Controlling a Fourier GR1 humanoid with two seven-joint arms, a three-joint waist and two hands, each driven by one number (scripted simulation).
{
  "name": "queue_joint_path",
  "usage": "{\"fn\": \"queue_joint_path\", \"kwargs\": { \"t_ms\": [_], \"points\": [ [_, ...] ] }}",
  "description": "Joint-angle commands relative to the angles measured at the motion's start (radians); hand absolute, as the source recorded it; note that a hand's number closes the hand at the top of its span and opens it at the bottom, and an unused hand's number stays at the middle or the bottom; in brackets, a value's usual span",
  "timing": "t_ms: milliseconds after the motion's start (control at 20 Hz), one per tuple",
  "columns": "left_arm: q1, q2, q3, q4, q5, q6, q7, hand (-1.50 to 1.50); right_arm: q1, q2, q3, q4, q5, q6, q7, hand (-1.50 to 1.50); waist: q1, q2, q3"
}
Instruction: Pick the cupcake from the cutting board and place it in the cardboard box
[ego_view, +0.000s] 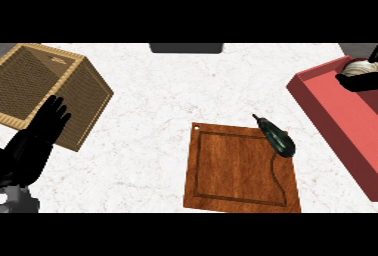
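Observation:
The cupcake (360, 67), pale and round, shows at the far right edge over the inner corner of a red box (332, 115). My right hand (357, 83) is curled round its lower part and hides much of it. The wooden cutting board (240, 170) lies at the lower middle with no cupcake on it. A brown open box with a woven look (52, 85) stands at the left. My left hand (33, 142) rests open at the lower left, fingers up, in front of that brown box.
A dark green bottle-like object (277, 138) lies across the board's upper right corner. A dark grey object (186, 47) sits at the counter's far edge. White marble counter (155, 120) lies between the brown box and the board.

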Motion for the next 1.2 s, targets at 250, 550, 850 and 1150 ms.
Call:
{"fn": "queue_joint_path", "kwargs": {
  "t_ms": [250,550,850,1150],
  "points": [
    [0.024,-0.004,0.005,-0.01,0.006,-0.01,-0.015,0.0,0.069,-0.004,-0.099,0.219,-0.094,0.012,-0.018,-1.5,-0.002,0.0,0.0],
    [0.005,-0.026,-0.018,-0.021,-0.029,0.029,0.003,0.0,0.039,0.028,-0.085,0.32,-0.152,-0.106,-0.187,-1.5,-0.001,0.0,0.0],
    [-0.017,0.005,0.027,0.025,0.008,0.01,0.011,0.0,0.016,0.057,-0.287,0.204,-0.371,-0.224,-0.245,-1.5,-0.023,-0.006,0.0],
    [0.057,-0.011,-0.003,-0.089,-0.002,0.01,0.04,0.0,0.118,0.075,-0.416,0.102,-0.552,-0.237,-0.297,-1.5,-0.016,-0.007,0.0]
  ]
}}
